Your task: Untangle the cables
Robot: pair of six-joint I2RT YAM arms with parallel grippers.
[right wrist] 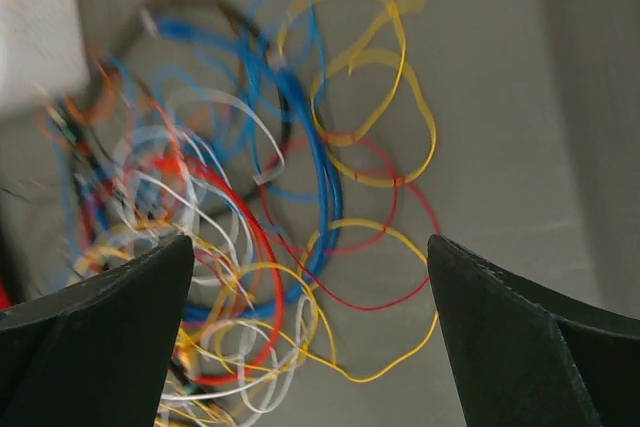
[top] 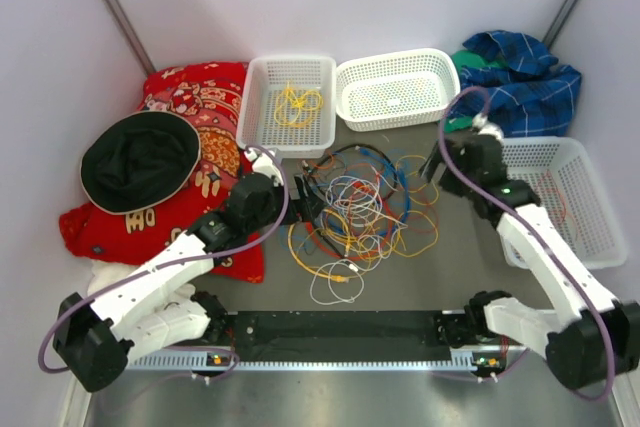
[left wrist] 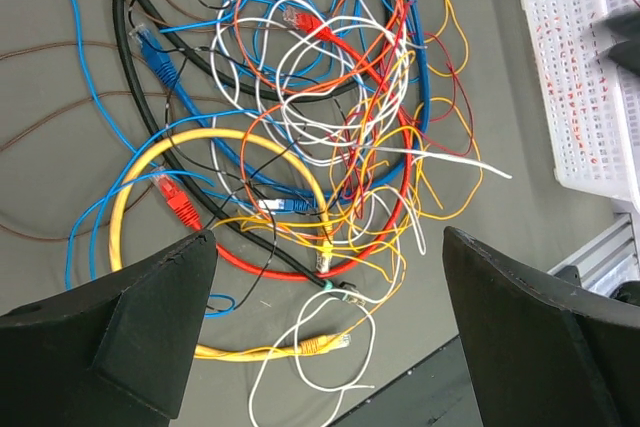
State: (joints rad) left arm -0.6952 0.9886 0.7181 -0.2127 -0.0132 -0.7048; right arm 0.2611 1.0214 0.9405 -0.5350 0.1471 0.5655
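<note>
Tangle, and plenty of it: the cables (top: 360,212) lie heaped in the middle of the grey table (top: 450,277), between the two arms, with loops crossing every way. One yellow cable (top: 297,102) sits coiled alone in the left basket (top: 255,97), so we judge that a start is made, but the bulk of the sorting is left.

The left gripper (left wrist: 328,237) hangs over the near-left side of the pile, fingers spread wide and pinching nothing. The right gripper (right wrist: 310,242) hovers at the far-right edge, also wide apart and empty, though that view is blurred.

On materials, we see two sorts. There are stout round patch leads, such as the thick yellow ring (left wrist: 230,134), a smooth black lead (left wrist: 125,7) and blue ones, with moulded plugs like the red one (left wrist: 180,205). Threaded through them are hair-thin wires in white (left wrist: 300,67), orange and red, springy and limp. We reckon the thin ones will snag and drag their neighbours along.
</note>
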